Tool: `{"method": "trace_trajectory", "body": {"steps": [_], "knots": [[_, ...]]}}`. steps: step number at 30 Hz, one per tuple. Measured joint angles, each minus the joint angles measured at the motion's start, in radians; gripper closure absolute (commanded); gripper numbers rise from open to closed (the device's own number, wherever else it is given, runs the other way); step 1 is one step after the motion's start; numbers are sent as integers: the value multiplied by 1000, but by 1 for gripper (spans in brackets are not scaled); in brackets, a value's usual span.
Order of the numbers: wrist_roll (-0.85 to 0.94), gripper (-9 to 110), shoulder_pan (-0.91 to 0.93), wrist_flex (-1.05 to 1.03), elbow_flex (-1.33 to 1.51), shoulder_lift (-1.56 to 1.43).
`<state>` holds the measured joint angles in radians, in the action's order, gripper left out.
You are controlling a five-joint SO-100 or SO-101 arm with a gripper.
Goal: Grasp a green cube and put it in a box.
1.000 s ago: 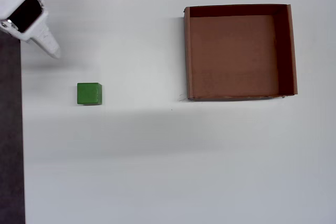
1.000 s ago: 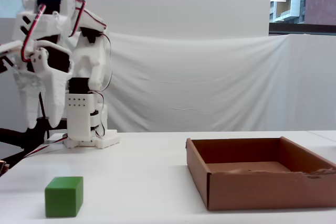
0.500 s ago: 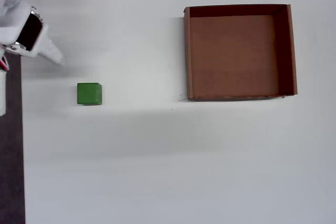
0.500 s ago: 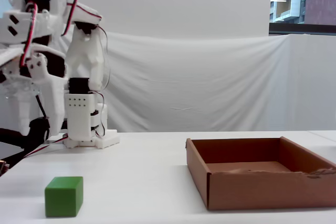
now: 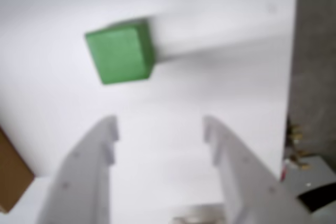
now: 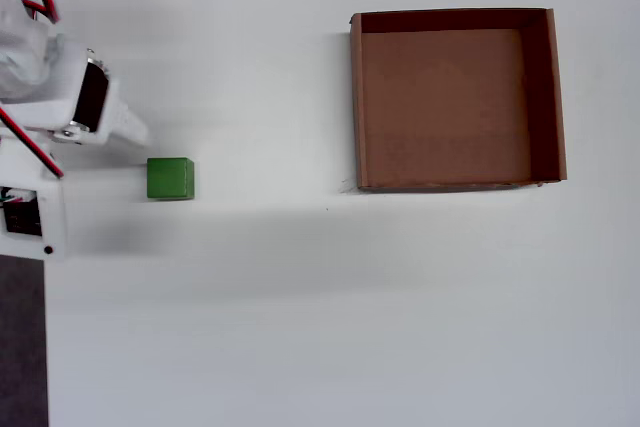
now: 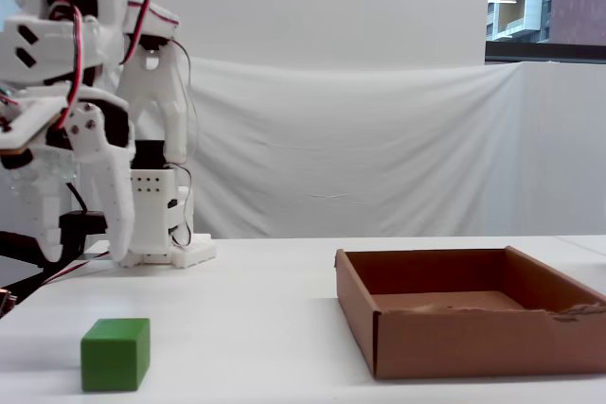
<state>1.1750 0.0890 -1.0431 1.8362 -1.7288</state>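
The green cube (image 6: 170, 178) sits on the white table at the left of the overhead view, well apart from the box (image 6: 356, 97), a square brown cardboard tray with nothing in it. In the fixed view the cube (image 7: 115, 354) is front left and the box (image 7: 454, 338) front right. My gripper (image 7: 83, 253) hangs above the table, just behind and above the cube, jaws part open and empty. In the wrist view the gripper (image 5: 160, 124) points at bare table, with the cube (image 5: 121, 53) ahead and to the left of it. A brown corner of the box (image 5: 10, 177) shows at the left edge.
The arm's white base (image 7: 156, 219) with red and black wires stands at the back left. The table's edge and grey floor (image 5: 315, 51) run down the right of the wrist view. A dark strip (image 6: 20, 347) marks the table's left edge in the overhead view.
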Motion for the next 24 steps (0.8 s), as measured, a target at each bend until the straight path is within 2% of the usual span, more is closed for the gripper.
{"method": "trace_trajectory", "body": {"steps": [4, 24], "knots": [[17, 79, 6, 35, -37, 75], [15, 79, -21, -133, -359, 328]]}}
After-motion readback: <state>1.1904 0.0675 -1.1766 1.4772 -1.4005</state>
